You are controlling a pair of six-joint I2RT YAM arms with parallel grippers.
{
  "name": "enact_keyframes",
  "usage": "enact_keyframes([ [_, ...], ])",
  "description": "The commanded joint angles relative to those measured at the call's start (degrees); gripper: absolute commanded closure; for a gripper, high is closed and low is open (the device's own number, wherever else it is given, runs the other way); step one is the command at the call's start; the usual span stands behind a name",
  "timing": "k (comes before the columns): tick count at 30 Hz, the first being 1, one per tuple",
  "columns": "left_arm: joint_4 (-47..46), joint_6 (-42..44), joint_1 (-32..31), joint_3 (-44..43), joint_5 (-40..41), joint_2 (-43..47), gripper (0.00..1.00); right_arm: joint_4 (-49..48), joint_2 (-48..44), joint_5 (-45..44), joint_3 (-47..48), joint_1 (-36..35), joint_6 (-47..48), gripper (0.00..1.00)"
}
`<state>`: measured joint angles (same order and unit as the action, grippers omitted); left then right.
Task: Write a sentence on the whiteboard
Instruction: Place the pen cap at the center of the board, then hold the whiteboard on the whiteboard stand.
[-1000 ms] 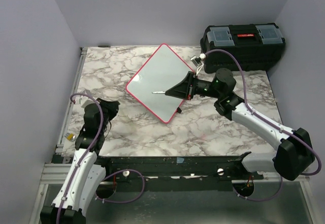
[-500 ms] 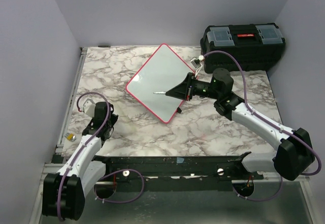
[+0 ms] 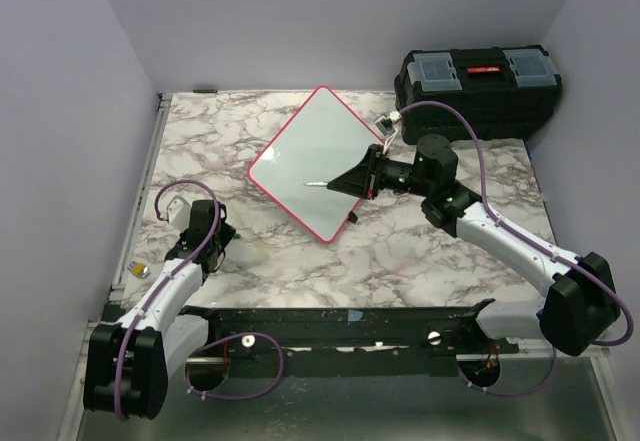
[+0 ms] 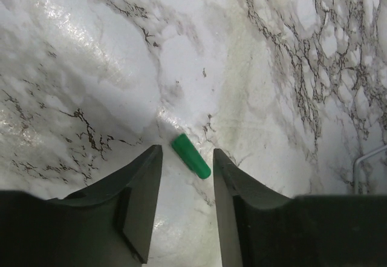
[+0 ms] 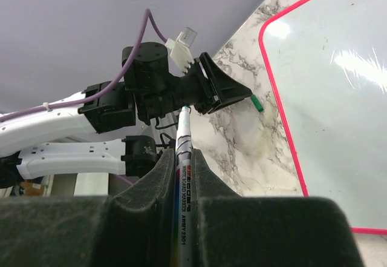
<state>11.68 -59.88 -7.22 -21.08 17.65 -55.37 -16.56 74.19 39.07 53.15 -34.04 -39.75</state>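
Though the marker [image 5: 183, 179] is uncapped and in hand, no writing shows on the board [image 3: 305, 146] in either the top or the right wrist view; its white face looks blank. The board lies flat on the counter [image 3: 400, 256], turned corner-on to the arms, near the middle and a little toward the back.

The right hand [image 3: 340, 181] is clamped on the marker, which runs out past its fingers with the tip over the lower half of the board. The tip is still well above the surface.

The left hand [image 4: 187, 152] sits low over the counter at the left, well apart from the board. Its jaws are parted, and the green cap [image 4: 192, 158] lies loose on the marble between them, touching neither finger as far as the wrist view shows.

By my reading, the preparation is finished: cap off and set aside, pen gripped and held well above the board. The writing itself, every letter of the sentence, is yet to be done.
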Motion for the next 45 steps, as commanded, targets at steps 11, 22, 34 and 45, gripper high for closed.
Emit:
enact_keyframes([
  [11, -1.1, 12.4, 0.5, -3.9, -2.7, 10.4, 0.2, 6.1, -2.7, -3.9, 2.4, -0.1, 5.5, 0.99],
  [22, 5.4, 28.4, 0.6, -19.0, -13.4, 16.7, 0.19, 7.7, -4.2, -7.0, 2.3, -0.2, 7.5, 0.99],
  [34, 16.7, 39.2, 0.6, -50.7, -30.7, -6.6, 0.18, 11.8, -4.1, -11.7, 3.5, -0.1, 12.0, 0.99],
  [45, 20.2, 47.8, 0.7, -73.7, -47.9, -37.2, 0.23, 13.2, -6.6, -13.3, 2.1, -0.1, 12.7, 0.99],
])
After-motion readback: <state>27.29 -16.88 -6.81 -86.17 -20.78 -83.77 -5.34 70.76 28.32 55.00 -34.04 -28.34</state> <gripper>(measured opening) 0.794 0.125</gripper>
